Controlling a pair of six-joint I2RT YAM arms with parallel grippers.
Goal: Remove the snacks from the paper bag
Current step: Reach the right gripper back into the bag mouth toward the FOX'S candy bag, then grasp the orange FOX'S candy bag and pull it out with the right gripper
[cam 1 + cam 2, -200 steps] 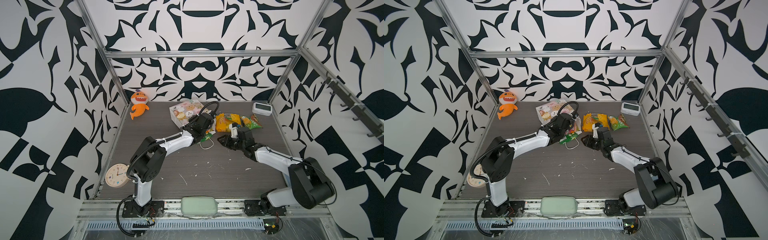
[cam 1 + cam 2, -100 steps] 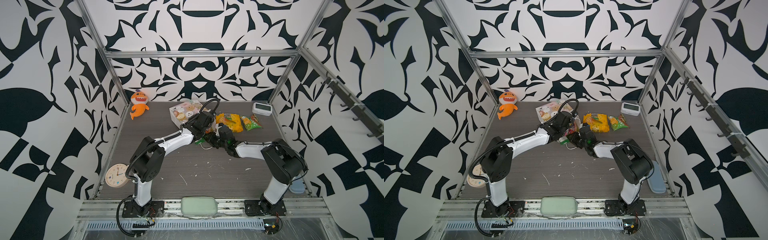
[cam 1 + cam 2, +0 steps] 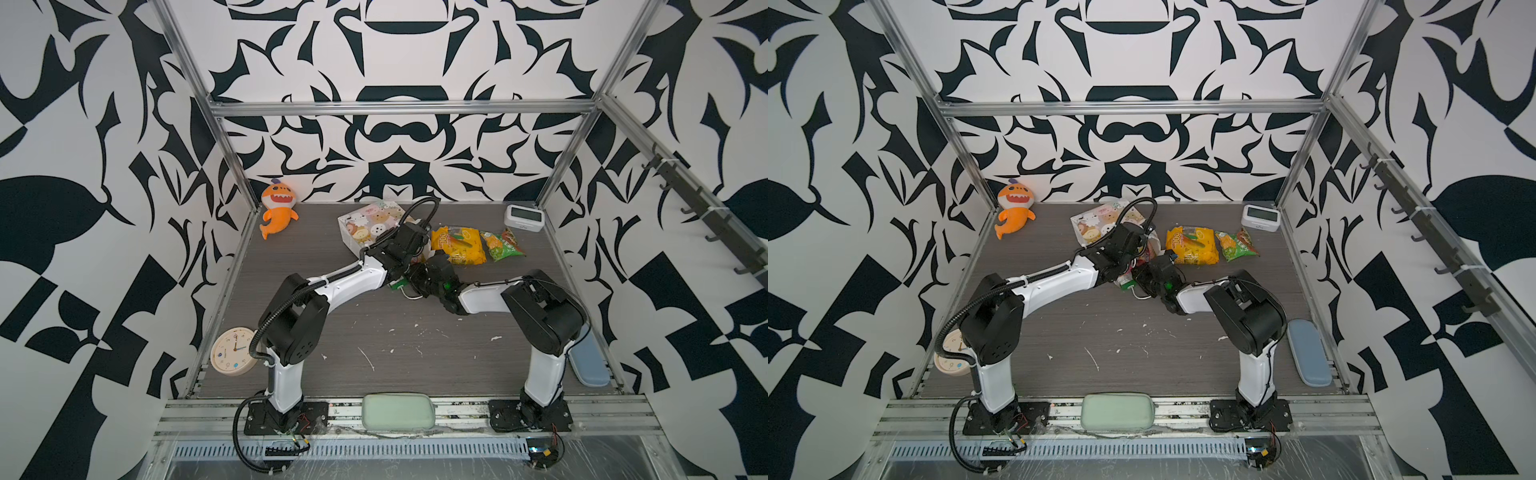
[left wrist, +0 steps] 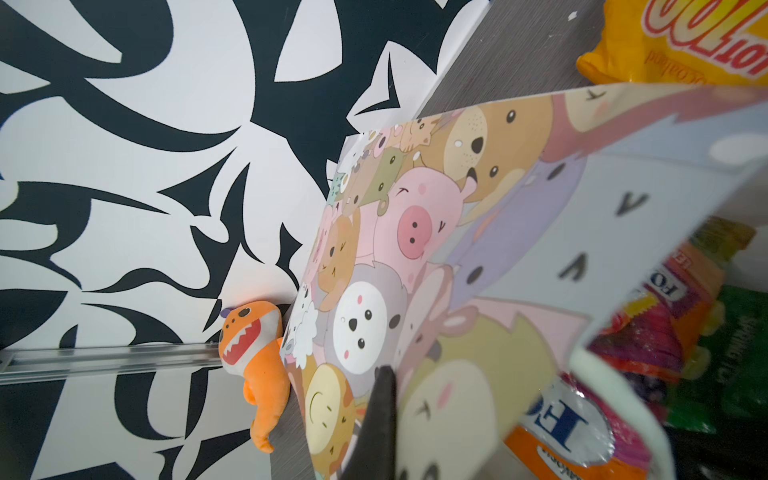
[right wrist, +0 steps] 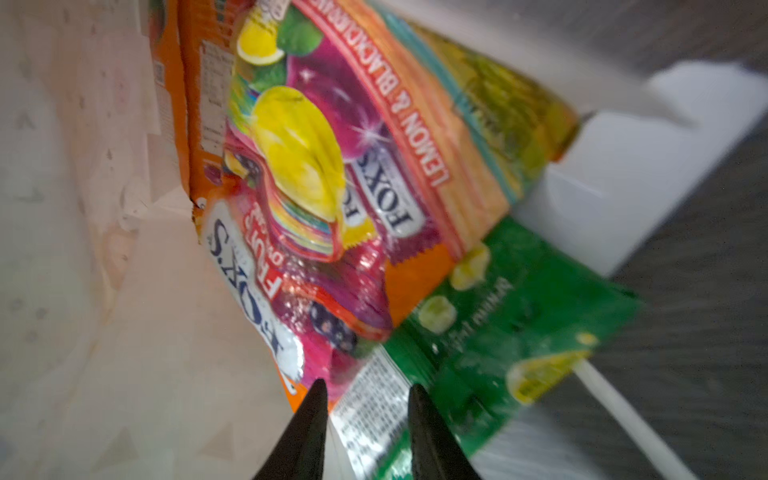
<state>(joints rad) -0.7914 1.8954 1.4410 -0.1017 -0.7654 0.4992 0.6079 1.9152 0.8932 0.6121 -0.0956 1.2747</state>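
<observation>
Glossy snacks (image 5: 316, 232) look light, limp, slippery.
Closed left gripper (image 3: 415, 254) pinches paper bag (image 3: 370, 226) rim; right gripper's (image 5: 366, 390) narrowly parted jaws straddle green packet's (image 5: 498, 332) flat edge, probably the best hold.

The paper bag (image 4: 415, 249) is filling the middle, its pastel animal face tilting up and blurring toward the lens; a dark fingertip (image 4: 380, 411) of the left gripper (image 4: 388, 417) is pressing flat against that face, pinching the paper, its partner hiding behind; under the lifted edge an orange packet (image 4: 573, 436) lettered "FO", an orange-red packet (image 4: 665, 299) and a green packet (image 4: 739, 353) are showing; a yellow packet (image 4: 673, 37) is lying on the grey table (image 4: 519, 54); an orange plush shark (image 4: 253, 357) is leaning against the patterned wall (image 4: 124, 166).
</observation>
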